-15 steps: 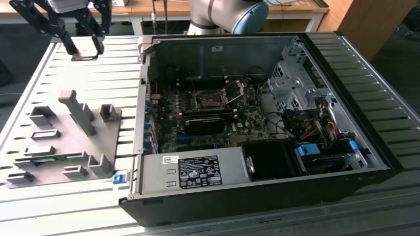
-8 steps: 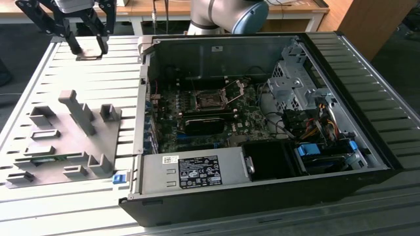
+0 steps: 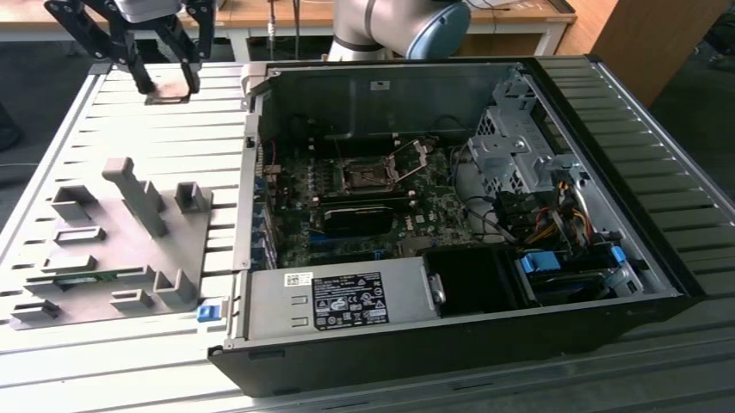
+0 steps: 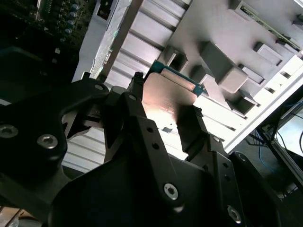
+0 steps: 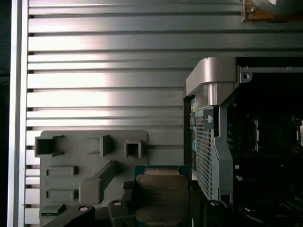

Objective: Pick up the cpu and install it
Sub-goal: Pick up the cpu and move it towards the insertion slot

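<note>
Cpu (image 3: 170, 91) gripped by its edges between the narrowed fingers of the gripper (image 3: 169, 86), over the table's far corner at the exterior view's left.

Towards the near edge of the table (image 3: 115, 366) the open computer case (image 3: 460, 353) is set, with the grey holder plate (image 3: 103, 232) laid just beside its wall (a thin strip of slats is seen between them). Behind the plate, bare ribbed metal runs open to the far edge, where the chip is held near the case's corner. A wooden desk (image 3: 540, 9) is seen beyond.
</note>
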